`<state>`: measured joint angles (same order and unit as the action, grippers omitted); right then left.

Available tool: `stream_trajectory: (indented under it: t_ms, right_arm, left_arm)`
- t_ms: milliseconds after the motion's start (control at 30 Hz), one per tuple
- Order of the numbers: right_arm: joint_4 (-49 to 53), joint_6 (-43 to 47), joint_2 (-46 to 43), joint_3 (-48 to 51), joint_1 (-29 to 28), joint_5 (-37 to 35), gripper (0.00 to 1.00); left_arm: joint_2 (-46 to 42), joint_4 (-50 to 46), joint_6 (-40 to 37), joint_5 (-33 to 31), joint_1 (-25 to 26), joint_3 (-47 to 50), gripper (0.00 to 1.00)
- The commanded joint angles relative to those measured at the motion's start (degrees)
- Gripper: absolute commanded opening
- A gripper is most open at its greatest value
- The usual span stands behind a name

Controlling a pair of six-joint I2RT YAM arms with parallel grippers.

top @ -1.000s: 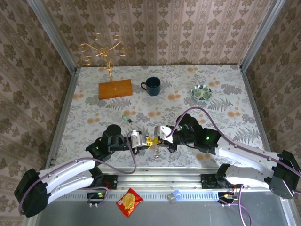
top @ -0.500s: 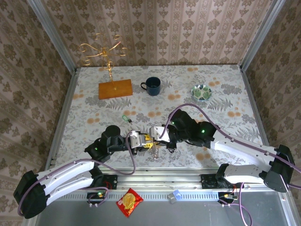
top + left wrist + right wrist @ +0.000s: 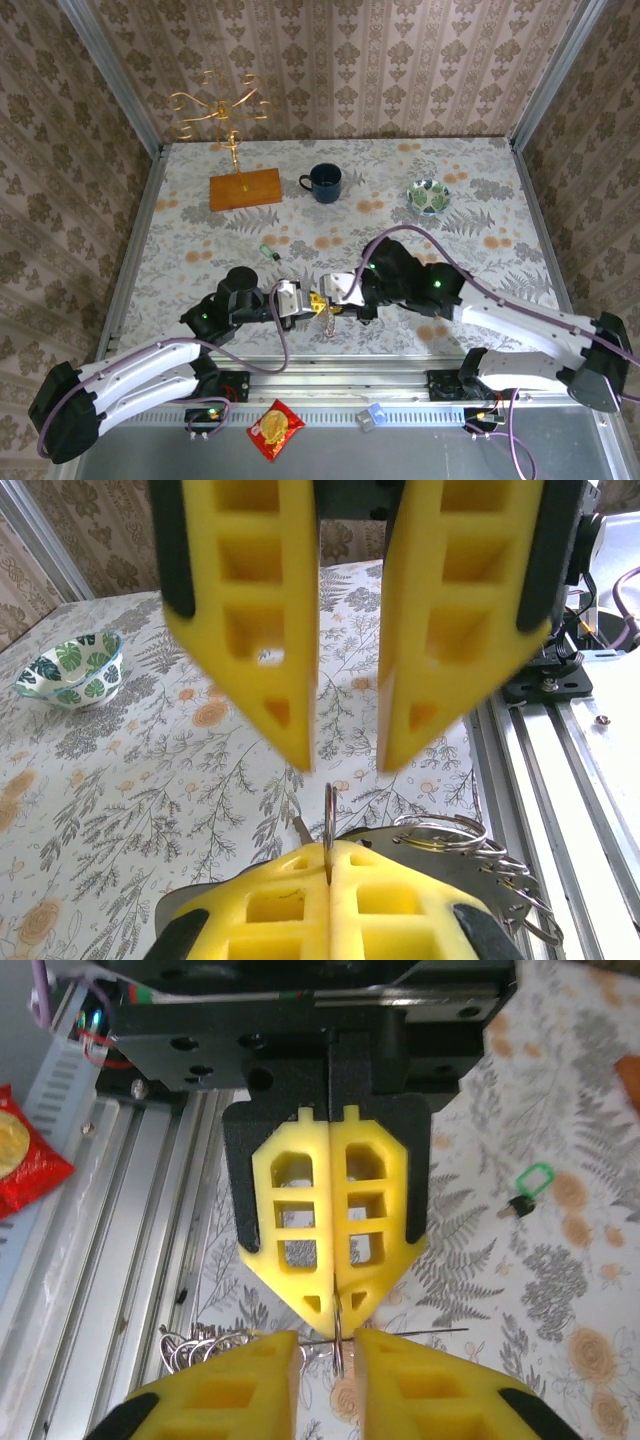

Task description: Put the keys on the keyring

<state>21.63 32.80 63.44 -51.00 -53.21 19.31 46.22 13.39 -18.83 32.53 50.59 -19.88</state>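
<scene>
The keyring [image 3: 329, 815] is a thin metal ring seen edge-on, pinched by my left gripper [image 3: 329, 848], which is shut on it. A bunch of further rings [image 3: 440, 830] and a grey strap [image 3: 450, 875] hang off to the right. In the right wrist view the ring [image 3: 338, 1345] stands in the gap of my right gripper [image 3: 328, 1345], whose jaws are open on either side of it. From above, the left gripper [image 3: 312, 300] and right gripper [image 3: 335, 296] meet tip to tip near the table's front. A green-headed key [image 3: 266, 251] [image 3: 530, 1182] lies alone on the table beyond them.
A dark mug [image 3: 323, 181], a leaf-patterned bowl [image 3: 428, 196] and a gold wire stand on a wooden base [image 3: 245, 188] stand at the back. A red snack packet [image 3: 275, 428] lies on the metal rail in front. Side walls close in the table.
My right gripper's jaws have parted from shut to open round the ring, and that arm has shifted slightly left. The left gripper still pinches the ring.
</scene>
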Motion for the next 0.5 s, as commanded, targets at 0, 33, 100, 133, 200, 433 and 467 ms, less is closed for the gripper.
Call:
stream_trajectory:
  t_ms: [0,33,100,133,200,433,467]
  right_arm:
    - [-8.6,-3.2,-5.3,5.0,1.9,1.5,0.25]
    - [-9.6,-3.7,-6.1,6.2,2.1,1.2,0.25]
    - [-10.8,-5.0,-6.8,7.8,2.1,0.8,0.28]
    - [-11.0,-5.6,-6.7,8.1,2.1,0.9,0.28]
    - [-11.3,-6.8,-6.1,8.5,2.0,1.4,0.29]
    - [-14.1,-8.2,-3.4,8.9,1.7,2.0,0.29]
    - [-14.3,-8.2,-3.0,8.7,1.6,2.1,0.29]
  left_arm:
    - [-1.4,4.5,1.4,0.3,0.2,0.7,0.00]
    - [-1.4,5.0,1.7,0.4,0.1,0.9,0.00]
    - [-1.3,5.8,2.0,0.6,0.2,1.1,0.00]
    - [-1.3,6.0,2.1,0.7,0.2,1.1,0.00]
    - [-1.2,6.7,2.4,0.8,0.2,1.3,0.00]
    - [-1.0,7.7,3.4,1.4,0.2,1.5,0.00]
    - [-1.0,7.8,3.5,1.4,0.1,1.5,0.00]
